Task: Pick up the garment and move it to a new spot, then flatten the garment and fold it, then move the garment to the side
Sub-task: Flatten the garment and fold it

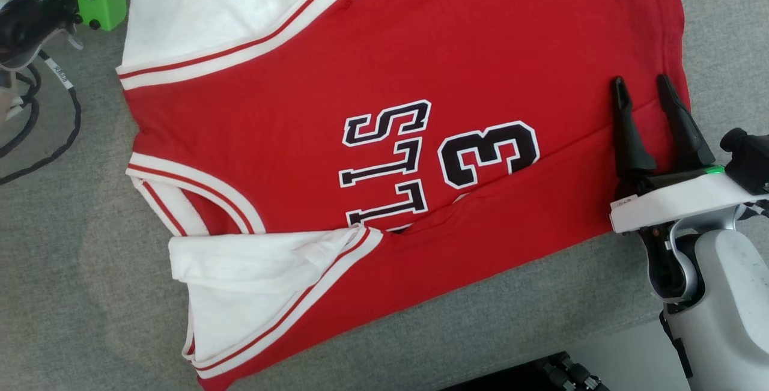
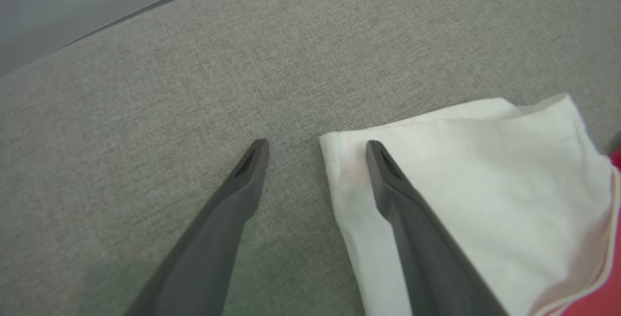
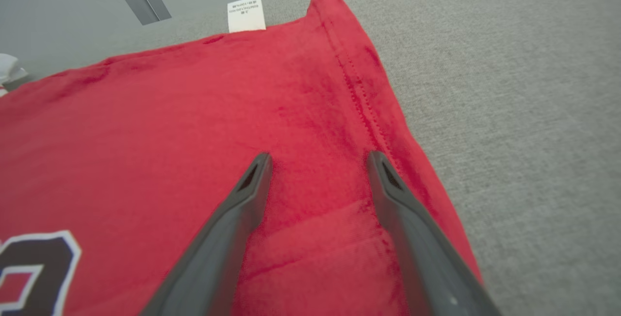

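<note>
Our left end effector (image 2: 315,147) gapes empty over the jersey (image 1: 360,66)'s white sleeve (image 2: 485,175), right end effector (image 1: 643,86) likewise over the hem (image 3: 361,97).

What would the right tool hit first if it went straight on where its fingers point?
Most likely the red jersey itself: the open right tool hangs over the cloth beside its hem, though its height above is unclear.

Looking nearly straight down from the head onto the jersey (image 1: 372,78), plus low and close from the left wrist at its white sleeve (image 2: 485,185) and from the right wrist along its red hem (image 3: 361,102), both shared with the head view.
</note>
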### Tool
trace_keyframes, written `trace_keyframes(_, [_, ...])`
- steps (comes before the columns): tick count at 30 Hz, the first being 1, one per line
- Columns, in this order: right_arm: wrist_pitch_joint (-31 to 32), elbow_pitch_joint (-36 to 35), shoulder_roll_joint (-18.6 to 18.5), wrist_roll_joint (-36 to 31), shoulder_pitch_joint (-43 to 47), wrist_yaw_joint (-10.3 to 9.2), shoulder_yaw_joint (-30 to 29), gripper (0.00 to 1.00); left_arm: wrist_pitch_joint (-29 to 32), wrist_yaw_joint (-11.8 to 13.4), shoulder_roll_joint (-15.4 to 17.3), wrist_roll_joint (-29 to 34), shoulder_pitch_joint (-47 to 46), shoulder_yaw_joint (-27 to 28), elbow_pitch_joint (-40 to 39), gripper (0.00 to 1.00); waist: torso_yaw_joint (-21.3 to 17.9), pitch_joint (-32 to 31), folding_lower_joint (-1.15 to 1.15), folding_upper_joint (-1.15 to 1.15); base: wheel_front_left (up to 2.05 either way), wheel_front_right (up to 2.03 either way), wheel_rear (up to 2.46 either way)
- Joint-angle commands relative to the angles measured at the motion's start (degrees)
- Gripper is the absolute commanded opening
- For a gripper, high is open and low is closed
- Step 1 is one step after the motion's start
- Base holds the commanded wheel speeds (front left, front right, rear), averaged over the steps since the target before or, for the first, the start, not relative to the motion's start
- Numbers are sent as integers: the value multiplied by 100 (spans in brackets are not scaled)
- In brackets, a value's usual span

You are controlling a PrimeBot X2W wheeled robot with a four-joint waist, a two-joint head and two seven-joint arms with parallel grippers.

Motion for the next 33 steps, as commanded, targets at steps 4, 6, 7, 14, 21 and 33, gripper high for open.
trace_keyframes(4, [-61,98,22,70,-118,-11,84,100,43,-45,93,156,-155,-80,114,87,-125,91,-1,0,0,0,0])
trace_keyframes(6, [-84,122,4,91,-137,-11,97,100,71,-49,100,175,-153,-115,169,44,-142,92,-1,0,0,0,0])
trace_keyframes(7, [-89,133,-9,97,-143,-11,96,100,101,-59,103,165,-150,-137,205,31,-147,88,-1,0,0,0,0])
trace_keyframes(14, [-121,168,-90,91,-194,-11,49,100,135,-142,91,17,-87,-132,205,0,-123,-7,-1,0,0,0,0])
trace_keyframes(21, [309,207,-200,-51,-523,-11,-6,100,-149,-263,5,-172,55,-79,42,0,3,-302,-1,0,0,0,0])
trace_keyframes(33, [3184,838,-523,-934,-1989,-11,65,100,-327,-368,20,-358,462,-241,-576,0,262,-775,-1,0,0,0,0])
